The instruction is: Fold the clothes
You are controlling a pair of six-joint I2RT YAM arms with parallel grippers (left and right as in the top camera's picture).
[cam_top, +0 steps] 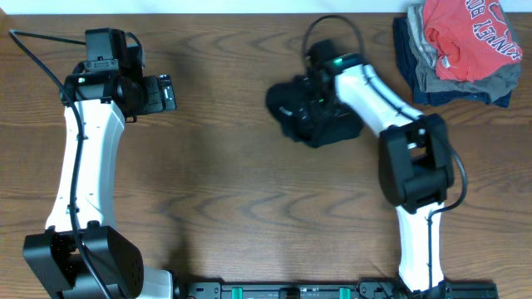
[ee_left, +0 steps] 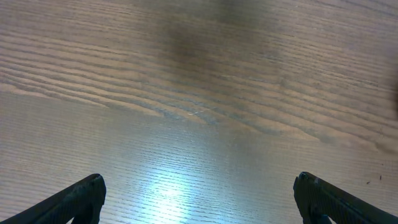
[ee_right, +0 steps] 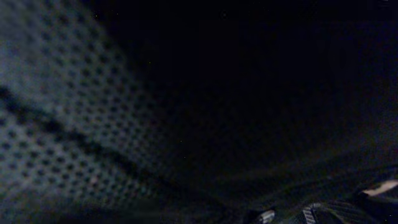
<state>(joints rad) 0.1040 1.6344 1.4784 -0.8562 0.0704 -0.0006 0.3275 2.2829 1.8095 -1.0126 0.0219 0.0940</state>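
Garment (cam_top: 287, 106) lying bunched in dark heap at centre-right of table (cam_top: 233, 183), well apart from stack (cam_top: 461, 50) in far corner. Mesh fabric (ee_right: 124, 124) looking soft, light and floppy, likely sagging when lifted. Gripping at edge or corner looking better than mid-heap.

Right gripper (cam_top: 314, 98) pressing down into heap, touching cloth. Fabric filling its wrist view, so cannot tell whether spread or closed.

Left gripper (cam_top: 166, 93) hanging wide over bare wood, well apart from garment.

The overhead view looks straight down on the whole counter (cam_top: 233, 191). The left wrist view faces that counter closely; the right wrist view sits against the black garment (ee_right: 93, 124)
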